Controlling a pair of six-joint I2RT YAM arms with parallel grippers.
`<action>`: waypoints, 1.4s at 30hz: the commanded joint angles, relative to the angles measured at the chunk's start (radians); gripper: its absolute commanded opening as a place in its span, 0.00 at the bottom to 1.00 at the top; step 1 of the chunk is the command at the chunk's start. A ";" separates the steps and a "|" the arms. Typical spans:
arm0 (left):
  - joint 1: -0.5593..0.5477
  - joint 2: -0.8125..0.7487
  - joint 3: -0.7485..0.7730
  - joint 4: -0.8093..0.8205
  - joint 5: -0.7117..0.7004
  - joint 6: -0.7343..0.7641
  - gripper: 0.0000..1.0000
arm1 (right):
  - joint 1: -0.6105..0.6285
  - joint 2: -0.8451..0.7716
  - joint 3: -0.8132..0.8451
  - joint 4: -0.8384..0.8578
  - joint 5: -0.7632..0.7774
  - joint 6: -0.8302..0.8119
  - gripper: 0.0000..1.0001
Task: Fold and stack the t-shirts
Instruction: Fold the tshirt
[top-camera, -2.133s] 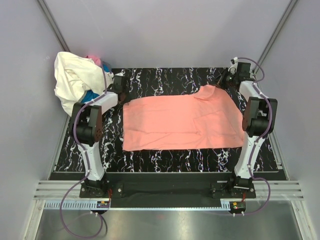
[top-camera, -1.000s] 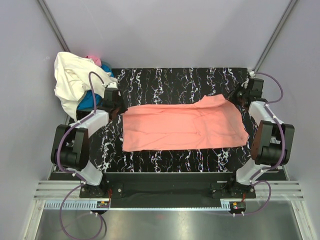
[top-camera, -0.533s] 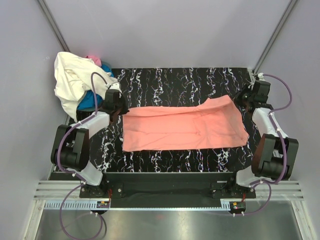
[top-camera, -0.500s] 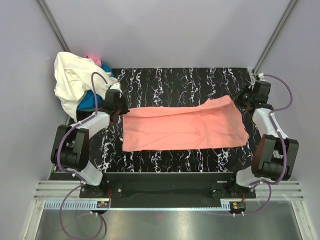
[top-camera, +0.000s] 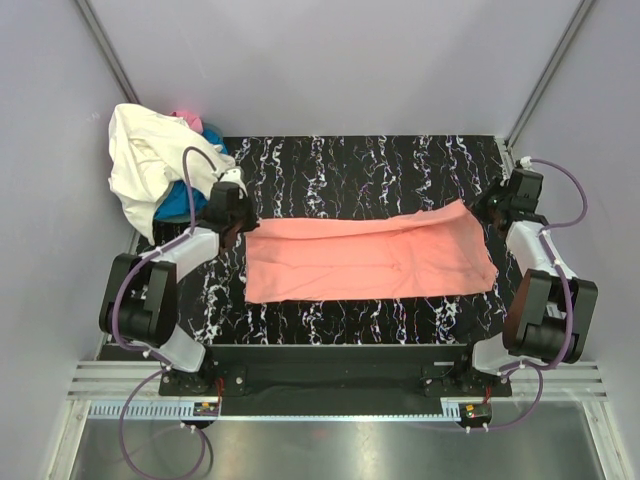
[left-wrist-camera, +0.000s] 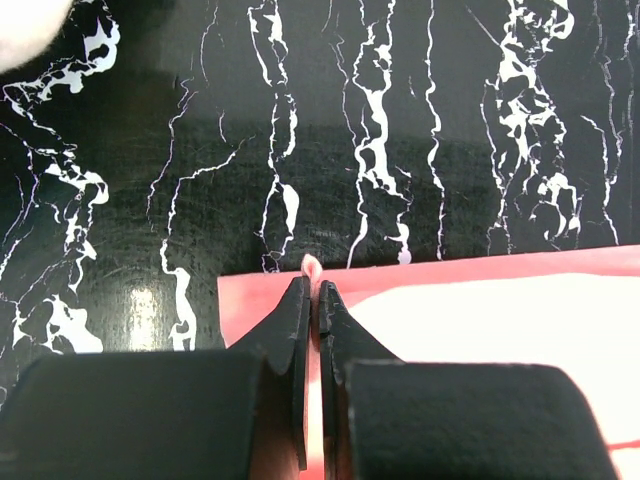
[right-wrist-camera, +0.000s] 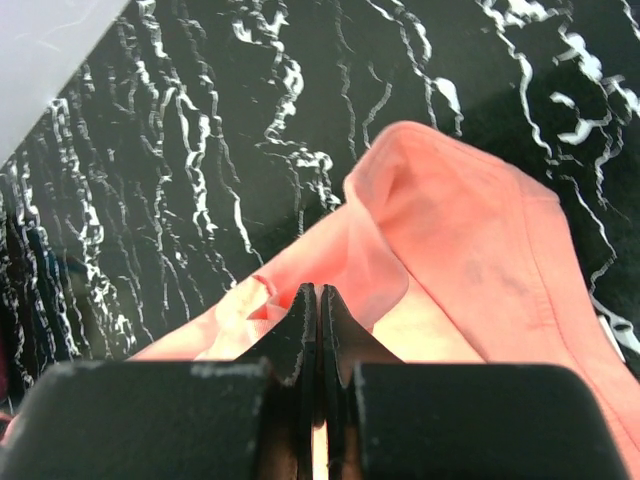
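Grey walls (top-camera: 330, 60) close in a black marbled table (top-camera: 350, 160), and across its middle lies the salmon-pink shirt (top-camera: 370, 260), spread flat as a wide band whose long axis runs from 9 o'clock to 3 o'clock in the top view. The left gripper (top-camera: 243, 218) sits at the shirt's far corner on the 9 o'clock end, and the right gripper (top-camera: 488, 207) sits at the far corner on the 3 o'clock end, so each arm is at the corner nearer to it and the whole cloth lies toward 6 o'clock from both pairs of fingertips. In the left wrist view the jaws are pressed together on the shirt's thin edge, with a small nub of pink cloth poking out past the tips. In the right wrist view the jaws are likewise closed, pinching a raised, rumpled fold of the same shirt that lifts off the table just ahead of them. The near edge rests on the table, a little uneven toward the 3 o'clock end. Off the table's 10 o'clock corner sits a heap: the cream-white shirt (top-camera: 140, 160) draped on top, the blue shirt (top-camera: 180, 200) showing beneath it, and a bit of hot pink cloth (top-camera: 187, 118) at the back. Judging by the two pinched far corners, the fold in hand looks like a lengthwise one, and it turns on drawing that far edge evenly toward 6 o'clock, both ends moving together so the band stays square.
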 joint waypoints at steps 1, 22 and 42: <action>-0.001 -0.066 -0.017 0.035 -0.011 0.009 0.00 | -0.006 -0.018 -0.010 -0.026 0.073 0.026 0.00; -0.016 -0.226 -0.143 -0.019 -0.135 -0.097 0.71 | -0.094 -0.062 -0.131 -0.054 0.178 0.189 0.79; -0.153 0.069 0.069 -0.010 -0.037 -0.036 0.65 | 0.240 0.378 0.341 -0.316 0.075 0.023 0.72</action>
